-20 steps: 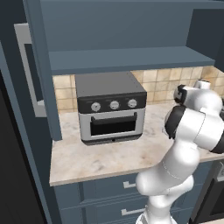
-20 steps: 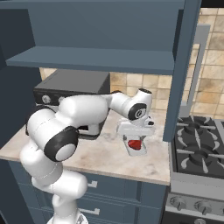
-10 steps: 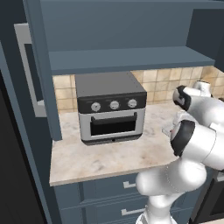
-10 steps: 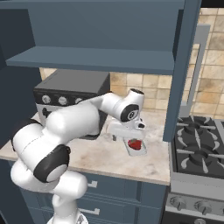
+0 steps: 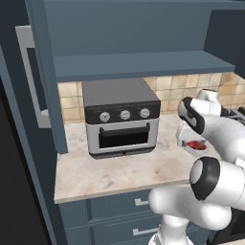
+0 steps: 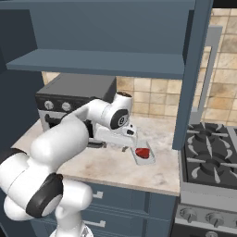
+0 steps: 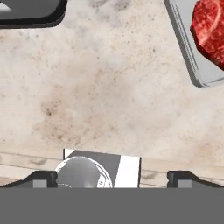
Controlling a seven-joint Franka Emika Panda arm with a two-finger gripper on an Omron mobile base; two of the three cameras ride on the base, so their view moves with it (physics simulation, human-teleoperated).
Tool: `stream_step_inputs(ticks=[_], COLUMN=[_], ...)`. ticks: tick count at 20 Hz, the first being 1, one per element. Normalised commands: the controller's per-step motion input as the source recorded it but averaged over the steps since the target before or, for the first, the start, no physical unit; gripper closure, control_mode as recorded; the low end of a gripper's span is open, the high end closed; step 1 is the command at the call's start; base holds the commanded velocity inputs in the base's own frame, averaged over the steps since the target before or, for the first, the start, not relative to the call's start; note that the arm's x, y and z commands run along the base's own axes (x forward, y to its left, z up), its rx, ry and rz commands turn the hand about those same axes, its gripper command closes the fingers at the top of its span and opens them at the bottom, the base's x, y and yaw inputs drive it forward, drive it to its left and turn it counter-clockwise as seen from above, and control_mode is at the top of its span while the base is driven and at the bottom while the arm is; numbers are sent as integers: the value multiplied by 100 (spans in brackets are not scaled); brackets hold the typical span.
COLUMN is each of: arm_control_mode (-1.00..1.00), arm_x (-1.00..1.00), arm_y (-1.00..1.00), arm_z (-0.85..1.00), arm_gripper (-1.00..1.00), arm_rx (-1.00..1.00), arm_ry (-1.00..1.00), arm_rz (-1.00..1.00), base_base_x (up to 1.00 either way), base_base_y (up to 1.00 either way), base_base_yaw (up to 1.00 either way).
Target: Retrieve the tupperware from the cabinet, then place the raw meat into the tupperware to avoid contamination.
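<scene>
Beige marble counter (image 5: 115, 172) under the open blue-grey cabinet (image 5: 139, 62), tiled backsplash (image 6: 152, 97) behind, stove (image 6: 208, 157) to the right. Gripper (image 7: 112, 177) empty, fingers spread wide, above bare counter. Raw meat (image 6: 142, 152) lies in the tupperware (image 6: 139, 159) just right of the gripper; toaster oven (image 5: 122, 119) to its left. Since the earlier frame the hand has drawn left, off the container.

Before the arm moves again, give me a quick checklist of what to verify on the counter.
1. Raw meat inside the tupperware: ok.
2. Tupperware resting flat on the counter: ok.
3. End effector open and holding nothing: ok.
4. End effector clear of the tupperware, over bare counter: ok.
5. Toaster oven door closed, away from the meat: ok.
6. Cabinet doors closed: not ok, they stand open.
</scene>
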Motion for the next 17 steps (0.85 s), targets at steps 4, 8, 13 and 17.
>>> stream_step_inputs(ticks=[4,8,13,17], arm_control_mode=[-100,-100,-100,-100], arm_x=[-3,-18,-42,-58], arm_y=[80,69,52,39], arm_z=[4,0,0,0], arm_gripper=[-100,-100,-100,-100], arm_rx=[-13,-10,-7,-5], arm_ry=[6,8,6,1], arm_rz=[-8,-7,-5,-2], base_base_x=[0,0,0,0], base_base_y=[0,0,0,0], base_base_yaw=[0,0,0,0])
